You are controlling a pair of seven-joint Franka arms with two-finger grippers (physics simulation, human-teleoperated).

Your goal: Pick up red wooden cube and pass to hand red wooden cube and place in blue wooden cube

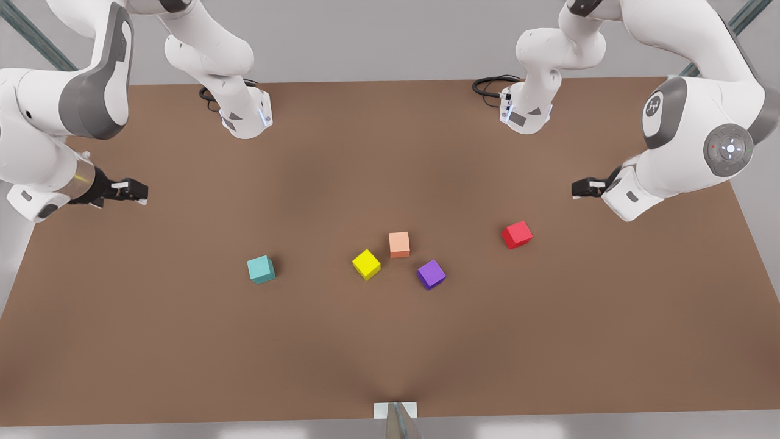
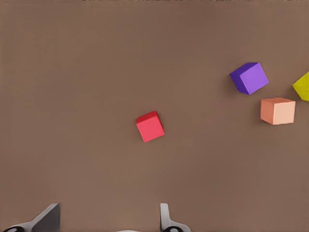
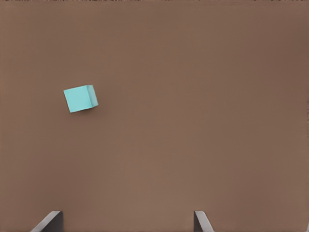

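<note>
- The red wooden cube (image 1: 517, 235) sits alone on the brown table (image 1: 183, 341), on the front view's right of the other cubes; the purple cube (image 1: 431, 274) and salmon cube (image 1: 399, 244) are its nearest neighbours, both well apart from it.
- The left gripper (image 1: 579, 188) hangs above the table near the red wooden cube, on its outer side — fingers spread apart, holding nothing.
- The blue wooden cube (image 1: 261, 269) rests far from the red wooden cube, beyond the yellow cube (image 1: 366, 264).
- The right gripper (image 1: 141, 191) hovers farthest from the red wooden cube, out past the blue one — fingers apart, empty.
</note>
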